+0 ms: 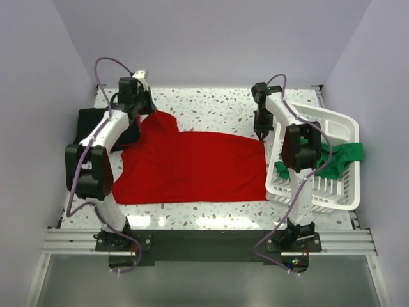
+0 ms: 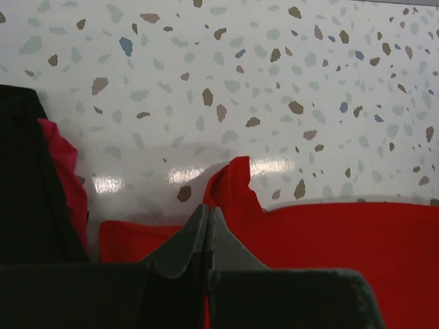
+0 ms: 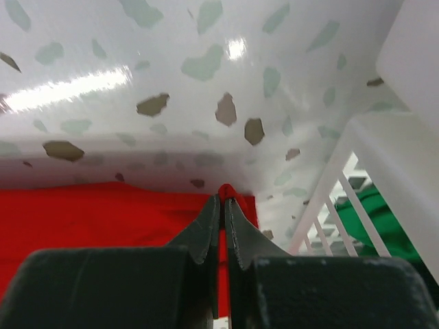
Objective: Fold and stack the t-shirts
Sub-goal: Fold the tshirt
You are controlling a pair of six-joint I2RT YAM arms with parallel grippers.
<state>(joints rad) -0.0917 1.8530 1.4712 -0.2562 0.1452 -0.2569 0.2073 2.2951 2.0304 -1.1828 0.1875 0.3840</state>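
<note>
Bright red soft cloth t-shirt (image 1: 192,167) (image 3: 82,212) spread wide and mostly flat on the white speckled surface (image 1: 211,102), between the two arms. Left claw (image 1: 152,114) (image 2: 208,209) at the far left corner of that shirt, clenched tight, with the red cloth pulled up into a little peak right at its tips. Right claw (image 1: 261,135) (image 3: 224,200) at the far right corner, clenched too, pinching a small bump of the red shirt, with a bit of red poking out between the tips. White slatted plastic basket (image 1: 342,125) (image 3: 405,82) on the right side of the surface, just beside the right edge of the red shirt. Green cloth t-shirt (image 1: 348,153) (image 3: 370,212) in the basket, part of it draped over the rim. Black cloth t-shirt (image 1: 89,125) bunched at the left edge of the surface, partly hidden behind the left arm.
</note>
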